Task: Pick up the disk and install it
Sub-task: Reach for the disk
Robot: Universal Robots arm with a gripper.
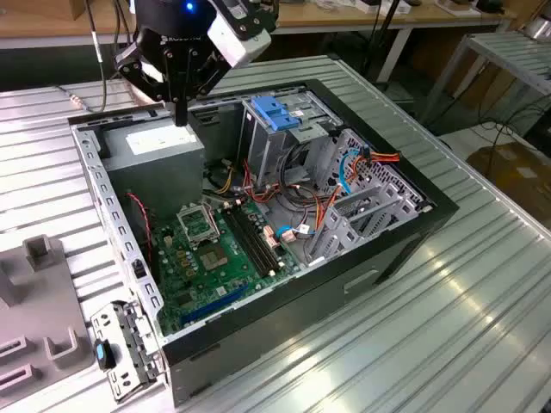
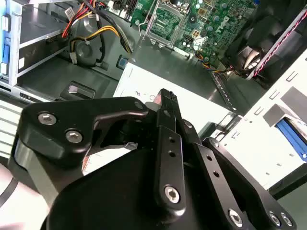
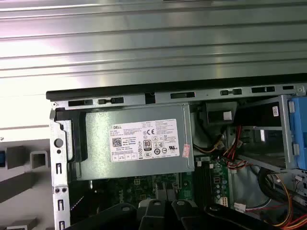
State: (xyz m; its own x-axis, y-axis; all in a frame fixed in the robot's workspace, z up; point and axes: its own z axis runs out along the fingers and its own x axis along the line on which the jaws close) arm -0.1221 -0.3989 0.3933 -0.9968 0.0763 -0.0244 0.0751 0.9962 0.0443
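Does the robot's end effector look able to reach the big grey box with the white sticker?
Probably yes. The end effector hangs right over the grey box, the case is open on top, and nothing lies between them.

Black gripper (image 2: 167, 94), closed with nothing in it, hangs over the grey power-supply box (image 2: 192, 91) — green motherboard (image 2: 211, 24) in front.

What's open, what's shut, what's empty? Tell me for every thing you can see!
computer case: open, side cover off.
power supply: seated in the case's corner.
gripper: shut, holding nothing, over the power supply.
processor socket: bare, nothing mounted on it.
blue latch: sitting on top of the grey cage.
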